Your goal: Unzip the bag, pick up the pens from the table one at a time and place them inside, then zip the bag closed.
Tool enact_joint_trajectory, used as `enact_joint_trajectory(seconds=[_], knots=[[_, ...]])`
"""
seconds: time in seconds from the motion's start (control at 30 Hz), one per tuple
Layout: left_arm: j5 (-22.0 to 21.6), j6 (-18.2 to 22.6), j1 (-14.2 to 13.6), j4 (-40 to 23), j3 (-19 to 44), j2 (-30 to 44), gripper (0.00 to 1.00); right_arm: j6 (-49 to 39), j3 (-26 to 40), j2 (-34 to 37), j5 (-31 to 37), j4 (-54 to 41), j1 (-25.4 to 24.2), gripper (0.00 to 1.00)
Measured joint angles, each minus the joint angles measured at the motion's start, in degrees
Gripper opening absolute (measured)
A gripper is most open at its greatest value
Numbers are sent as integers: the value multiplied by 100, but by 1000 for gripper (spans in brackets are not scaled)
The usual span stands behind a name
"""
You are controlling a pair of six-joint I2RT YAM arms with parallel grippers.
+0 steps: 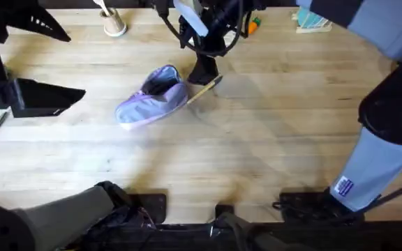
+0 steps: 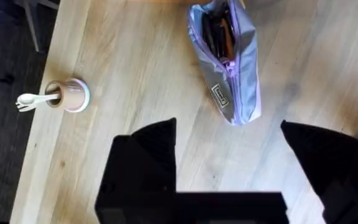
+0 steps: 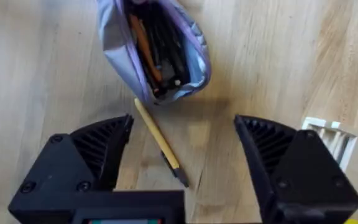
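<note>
Cup (image 1: 114,26) with a white utensil stands near the table's (image 1: 271,153) far edge. Bag (image 1: 153,97) lies unzipped mid-table, pens inside; one pen (image 3: 159,140) rests just beside its mouth. My right gripper (image 3: 182,162) hangs wide open above that pen, my left gripper (image 2: 229,149) open, both empty.

We see a lavender-purple bag (image 3: 154,53) with orange and black pens (image 3: 157,53) inside, a tan-yellow pen (image 3: 159,142) with a dark tip, and black ribbed fingers (image 3: 98,149), all over a pale, grained wooden table (image 1: 257,139); a pink cup (image 2: 70,95) holds a cream utensil.
</note>
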Motion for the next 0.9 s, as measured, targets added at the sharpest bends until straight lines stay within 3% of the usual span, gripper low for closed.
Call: enact_joint_trajectory(seconds=[0.17, 0.4, 0.63, 0.9], knots=[[0, 0, 0, 0, 0, 0, 993, -759, -208, -17, 139, -140, -13, 995], [0, 0, 0, 2, 0, 0, 992, -1653, -1044, -76, 205, 76, -242, 997], [0, 0, 0, 2, 0, 0, 993, -1915, -1626, -76, 247, 396, -473, 996], [0, 0, 0, 2, 0, 0, 994, -1988, -1660, -68, 487, 598, -441, 996]])
